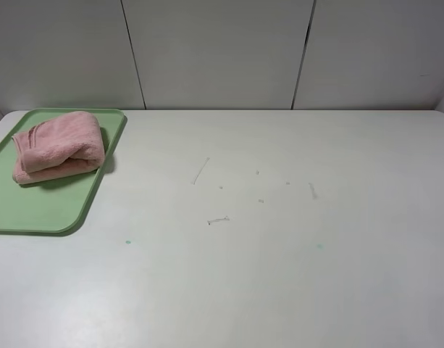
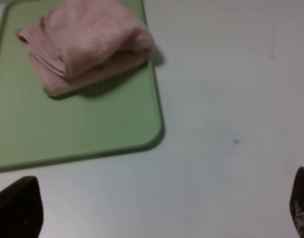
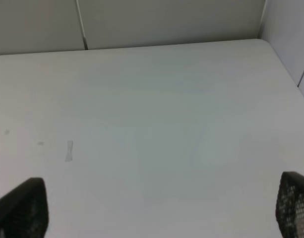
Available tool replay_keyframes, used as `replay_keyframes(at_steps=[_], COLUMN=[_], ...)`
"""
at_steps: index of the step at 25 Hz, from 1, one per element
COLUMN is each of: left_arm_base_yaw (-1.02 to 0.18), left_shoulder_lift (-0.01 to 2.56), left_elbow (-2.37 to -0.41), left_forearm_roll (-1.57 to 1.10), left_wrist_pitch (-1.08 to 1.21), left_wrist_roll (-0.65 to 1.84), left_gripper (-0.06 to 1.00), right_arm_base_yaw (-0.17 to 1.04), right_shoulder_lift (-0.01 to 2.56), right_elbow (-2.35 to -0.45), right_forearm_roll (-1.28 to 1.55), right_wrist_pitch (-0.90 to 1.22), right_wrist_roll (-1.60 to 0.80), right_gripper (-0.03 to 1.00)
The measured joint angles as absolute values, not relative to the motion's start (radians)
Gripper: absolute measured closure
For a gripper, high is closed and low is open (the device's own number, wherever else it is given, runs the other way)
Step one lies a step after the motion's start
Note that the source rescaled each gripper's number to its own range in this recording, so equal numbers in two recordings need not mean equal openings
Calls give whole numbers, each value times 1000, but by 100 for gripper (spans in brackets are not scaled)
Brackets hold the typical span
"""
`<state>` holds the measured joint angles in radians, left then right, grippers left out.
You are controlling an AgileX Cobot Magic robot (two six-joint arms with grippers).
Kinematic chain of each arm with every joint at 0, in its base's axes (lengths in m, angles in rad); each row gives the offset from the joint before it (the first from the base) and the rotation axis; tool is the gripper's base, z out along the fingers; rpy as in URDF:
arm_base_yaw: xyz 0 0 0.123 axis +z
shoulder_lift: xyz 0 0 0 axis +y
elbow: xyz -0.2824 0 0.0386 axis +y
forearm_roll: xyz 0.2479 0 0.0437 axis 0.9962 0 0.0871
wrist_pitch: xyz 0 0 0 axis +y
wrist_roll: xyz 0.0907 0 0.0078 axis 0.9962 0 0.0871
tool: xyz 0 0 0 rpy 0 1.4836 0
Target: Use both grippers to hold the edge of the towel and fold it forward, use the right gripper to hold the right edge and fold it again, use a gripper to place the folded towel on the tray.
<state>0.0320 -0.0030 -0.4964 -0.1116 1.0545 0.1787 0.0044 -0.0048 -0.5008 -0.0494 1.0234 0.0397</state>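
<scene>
While it lies folded into a thick, soft bundle, the pink towel (image 1: 59, 146) rests on the green tray (image 1: 40, 206) at the far left of the table (image 1: 279, 239), seen from the high camera. Its cloth is fluffy terry, with rounded folds and layered edges showing at its left end; its long axis runs roughly left to right, tilted slightly, and the fold's rounded side faces the tray's right rim. That tray is flat, smooth plastic with rounded corners and a low raised lip; the towel fills its far part, touching or just reaching the right rim, while the near part is bare. Around it the table is pale, smooth and matte, with a few faint scratches and small specks near the middle, and grey wall panels (image 1: 222, 51) stand behind. Left tool (image 2: 156, 206) hangs spread wide above the table near the tray's corner, pinching nothing; right tool (image 3: 156, 203) is likewise spread over bare table, well apart from the towel.
</scene>
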Motion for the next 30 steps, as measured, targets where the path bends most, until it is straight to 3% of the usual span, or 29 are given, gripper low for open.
replay_keyframes(at_steps=[5, 30], left_arm_base_yaw=[-21, -22], left_shoulder_lift=[-7, -7], left_elbow=[-489, -489], left_forearm_roll=[-104, -99], left_wrist_pitch=[1062, 1062], left_wrist_roll=[146, 145], left_gripper=[-5, -5], right_arm_base_yaw=[4, 4], right_shoulder_lift=[-5, -5], right_elbow=[-501, -501], right_forearm_roll=[-49, -49], right_wrist_pitch=[1023, 1023], right_wrist_roll=[40, 40], right_gripper=[-3, -3])
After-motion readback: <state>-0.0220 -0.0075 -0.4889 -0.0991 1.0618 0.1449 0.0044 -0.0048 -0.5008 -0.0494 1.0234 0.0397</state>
